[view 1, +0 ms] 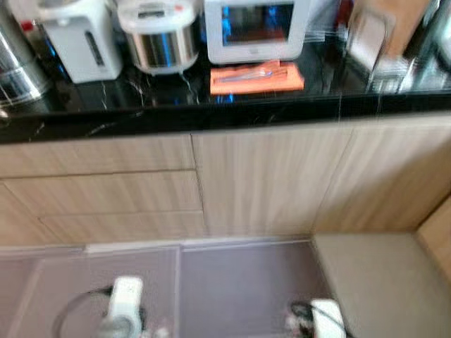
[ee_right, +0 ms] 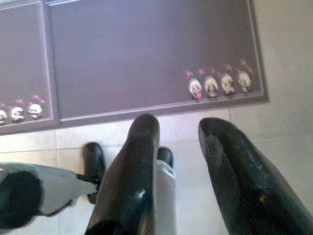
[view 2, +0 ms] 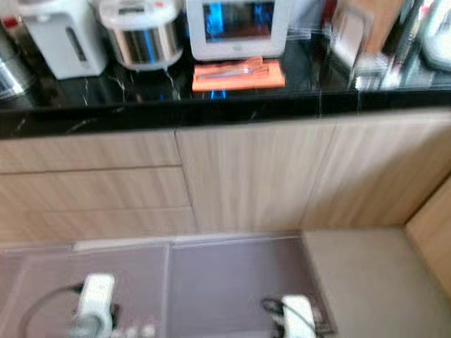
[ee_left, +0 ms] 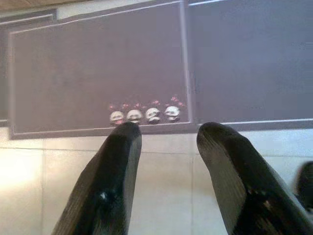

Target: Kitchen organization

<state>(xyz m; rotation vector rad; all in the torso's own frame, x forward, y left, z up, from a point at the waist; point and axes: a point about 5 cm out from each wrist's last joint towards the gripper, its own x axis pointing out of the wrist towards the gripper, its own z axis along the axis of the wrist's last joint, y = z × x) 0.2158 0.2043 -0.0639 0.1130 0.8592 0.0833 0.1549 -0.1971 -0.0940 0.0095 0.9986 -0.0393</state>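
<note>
— Fingers on both arms hang low, pointing at the floor. The left gripper [ee_left: 166, 171] has its two long black fingers [ee_left: 110, 181] spread, nothing between them, over pale floor tiles [ee_left: 161, 186] at the edge of a dark purple floor mat [ee_left: 98, 63].

— And the right one?

— The right gripper [ee_right: 181, 176] is the same: black fingers [ee_right: 132, 171] apart and empty, above the tiles beside a second purple mat [ee_right: 146, 54] with a small row of white skull-like figures [ee_right: 220, 84] printed near its corner. The left mat carries such a row [ee_left: 144, 115] too. The robot's own silver leg and black foot [ee_right: 95, 164] sit below that gripper.

— Where's the kitchen stuff?

— Up on the glossy black stone desk [view 1: 176, 113], well apart from both grippers. An orange rectangular cloth [view 1: 256, 78] lies flat near the front edge with what looks like a metal utensil [view 1: 250, 73] on it; the blur won't let me say which kind. Just behind it stands a white box-shaped appliance with a dark window [view 1: 255, 29]. To its left are a steel-sided rice cooker with a white lid [view 1: 158, 36], then a white hot-water pot [view 1: 83, 39], then a shiny steel vessel [view 1: 15, 67] at the edge.

— Below the desk?

— Light wood cabinet fronts [view 1: 268, 176], drawers on the left, doors on the right, all closed.
</note>
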